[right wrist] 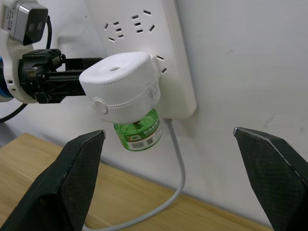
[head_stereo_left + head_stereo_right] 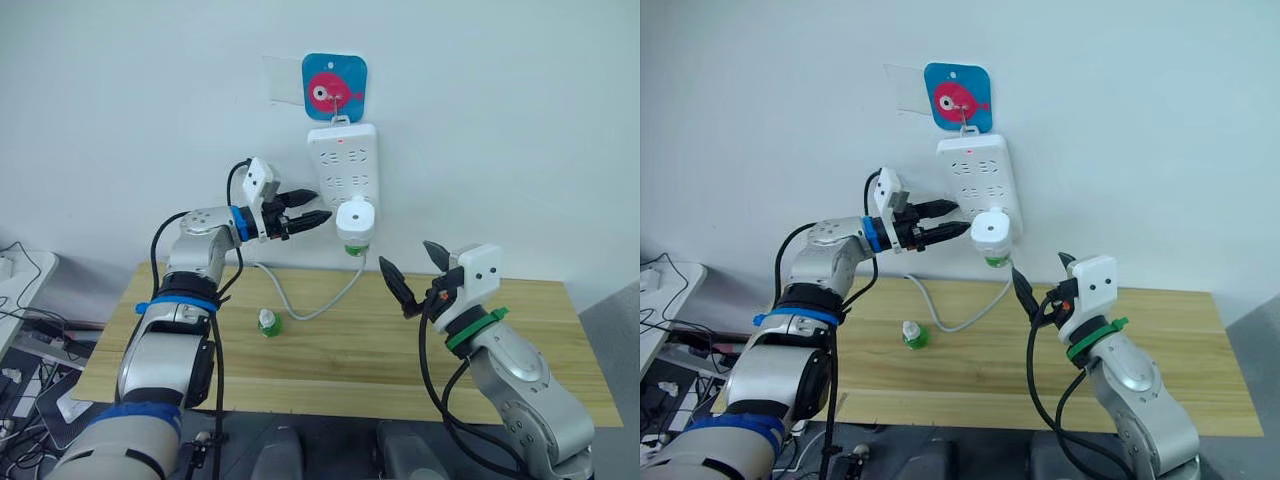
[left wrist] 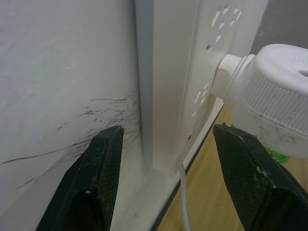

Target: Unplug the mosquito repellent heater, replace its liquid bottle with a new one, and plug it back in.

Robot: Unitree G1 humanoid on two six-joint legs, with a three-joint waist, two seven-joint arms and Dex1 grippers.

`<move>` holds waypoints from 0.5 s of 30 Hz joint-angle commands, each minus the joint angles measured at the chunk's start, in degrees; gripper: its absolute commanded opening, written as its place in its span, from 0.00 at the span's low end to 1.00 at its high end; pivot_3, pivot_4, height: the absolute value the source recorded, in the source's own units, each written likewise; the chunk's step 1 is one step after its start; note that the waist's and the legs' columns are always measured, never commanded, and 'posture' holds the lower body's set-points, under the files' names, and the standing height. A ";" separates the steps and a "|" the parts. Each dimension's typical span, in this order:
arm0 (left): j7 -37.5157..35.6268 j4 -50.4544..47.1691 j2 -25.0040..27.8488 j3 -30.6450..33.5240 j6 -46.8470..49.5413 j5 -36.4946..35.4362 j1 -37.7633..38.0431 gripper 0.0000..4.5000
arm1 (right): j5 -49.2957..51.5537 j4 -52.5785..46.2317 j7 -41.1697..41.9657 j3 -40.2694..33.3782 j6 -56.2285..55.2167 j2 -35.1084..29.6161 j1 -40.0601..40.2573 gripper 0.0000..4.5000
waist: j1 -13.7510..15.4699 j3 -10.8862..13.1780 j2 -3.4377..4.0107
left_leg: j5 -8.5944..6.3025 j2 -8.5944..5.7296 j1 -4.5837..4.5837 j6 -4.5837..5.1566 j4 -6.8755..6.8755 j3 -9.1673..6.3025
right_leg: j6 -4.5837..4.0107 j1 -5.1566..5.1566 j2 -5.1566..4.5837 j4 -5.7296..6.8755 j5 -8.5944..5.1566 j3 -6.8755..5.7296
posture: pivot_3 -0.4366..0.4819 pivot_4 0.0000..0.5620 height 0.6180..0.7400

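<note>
White heater remains plugged into power strip; unplugging step pending.
Left end effector open beside it, empty; right end effector wide open, empty. Next: close left one on power strip.

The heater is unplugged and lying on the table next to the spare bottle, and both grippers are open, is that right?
Not quite. The heater is plugged into the power strip on the wall, as the right wrist view shows. The spare bottle lies alone on the table; both grippers are open.
</note>
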 commanded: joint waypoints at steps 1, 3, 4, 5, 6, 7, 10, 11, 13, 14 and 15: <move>0.72 3.72 -1.84 0.55 -2.97 1.23 -3.02 0.68 | 1.08 -3.44 -0.48 -0.67 0.40 0.43 -0.56 1.00 | 0.05 0.39 -0.01 | 0.00 -0.01 -0.04 0.00 0.18 -0.08 | 0.00 0.03 0.00 0.10 0.00 -0.08 | 0.37 0.37 1.00; 0.25 5.59 -3.04 0.83 -3.71 1.32 -4.38 0.68 | 1.47 -4.18 -0.58 -0.84 1.04 0.78 -0.32 1.00 | -0.19 0.73 -0.01 | 0.00 -0.05 -0.05 0.00 0.39 -0.11 | 0.07 0.06 -0.03 0.26 0.03 -0.10 | 0.36 0.38 1.00; -0.05 6.35 -3.46 0.75 -4.29 1.61 -4.84 0.68 | 1.60 -4.53 -0.60 -0.87 1.23 0.89 -0.04 1.00 | -0.38 0.88 -0.03 | 0.00 -0.06 -0.05 0.00 0.41 -0.11 | 0.11 0.07 -0.03 0.29 0.05 -0.09 | 0.36 0.38 1.00; -0.38 7.09 -3.78 0.81 -4.81 1.81 -5.31 0.68 | 1.69 -4.75 -0.61 -0.89 1.43 1.00 0.12 1.00 | -0.54 0.94 -0.04 | 0.00 -0.06 -0.05 0.00 0.41 -0.11 | 0.15 0.06 -0.02 0.28 0.07 -0.08 | 0.35 0.38 1.00; -0.73 7.70 -4.03 0.93 -5.12 1.91 -5.70 0.68 | 1.70 -4.94 -0.61 -0.86 1.56 1.05 0.30 1.00 | -0.79 1.08 -0.05 | 0.00 -0.05 -0.04 0.00 0.41 -0.11 | 0.15 0.06 -0.02 0.29 0.07 -0.08 | 0.35 0.38 1.00; -1.12 8.39 -4.28 1.11 -5.34 1.93 -6.25 0.68 | 1.71 -5.06 -0.59 -0.83 1.70 1.10 0.38 1.00 | -0.94 1.19 -0.06 | 0.00 -0.04 -0.04 0.00 0.40 -0.12 | 0.14 0.04 0.00 0.30 0.07 -0.08 | 0.35 0.38 1.00; -2.45 10.14 -4.78 1.64 -5.59 1.80 -7.79 0.68 | 1.93 -5.05 -0.62 -0.91 2.11 1.36 0.17 1.00 | -1.03 1.47 -0.06 | 0.01 -0.04 -0.06 -0.01 0.39 -0.18 | 0.13 0.02 0.00 0.39 0.06 -0.15 | 0.35 0.38 1.00; -3.22 10.31 -4.82 1.75 -5.41 1.67 -8.11 0.68 | 2.01 -5.15 -0.60 -0.84 2.22 1.37 0.20 1.00 | -1.03 1.56 -0.08 | 0.01 -0.04 -0.08 -0.01 0.40 -0.23 | 0.12 0.02 0.00 0.40 0.06 -0.19 | 0.35 0.38 1.00; -4.72 10.44 -4.72 1.92 -4.90 1.50 -8.52 0.68 | 2.20 -5.17 -0.60 -0.83 2.33 1.36 0.22 1.00 | -1.05 1.76 -0.07 | 0.02 -0.05 -0.12 -0.02 0.42 -0.31 | 0.12 0.02 -0.01 0.40 0.06 -0.28 | 0.35 0.38 1.00; -5.59 10.22 -4.60 2.09 -4.25 1.30 -8.63 0.68 | 2.32 -5.17 -0.55 -0.88 2.34 1.35 0.29 1.00 | -1.09 1.85 -0.06 | 0.02 -0.05 -0.11 -0.02 0.43 -0.31 | 0.12 0.02 -0.02 0.42 0.06 -0.28 | 0.35 0.38 1.00; -6.47 9.83 -4.48 2.28 -3.54 1.05 -8.69 0.68 | 2.40 -5.12 -0.50 -0.95 2.32 1.33 0.36 1.00 | -1.15 1.91 -0.06 | 0.02 -0.05 -0.12 -0.02 0.43 -0.32 | 0.12 0.02 -0.02 0.42 0.06 -0.29 | 0.35 0.38 1.00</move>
